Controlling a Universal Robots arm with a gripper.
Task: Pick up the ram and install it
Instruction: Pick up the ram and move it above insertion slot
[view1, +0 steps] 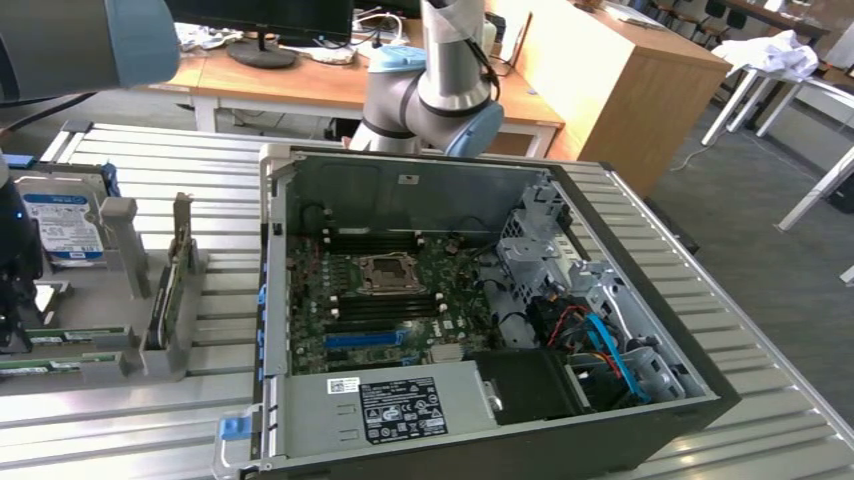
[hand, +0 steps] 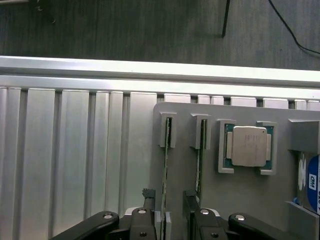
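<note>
Hovering with jaws apart, the gripper (hand: 168, 200) straddles the ram (hand: 165, 170), which stands on edge between its fingers (hand: 190, 200) in a grey holder (hand: 240, 200), just beside a second stick (hand: 200, 165); in the exterior view that holder sits at nine o'clock from the open computer case (view1: 400, 195).

Two ram sticks (hand: 166, 165) (hand: 201, 165), one processor (hand: 248, 146), one drive (hand: 312, 184)

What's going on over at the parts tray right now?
The arm's gripper is over the grey parts holder, jaws open on either side of one ram stick standing on edge in it. Nothing is gripped yet. A second stick, a processor and a hard drive sit alongside. The open computer case lies on the table.
</note>
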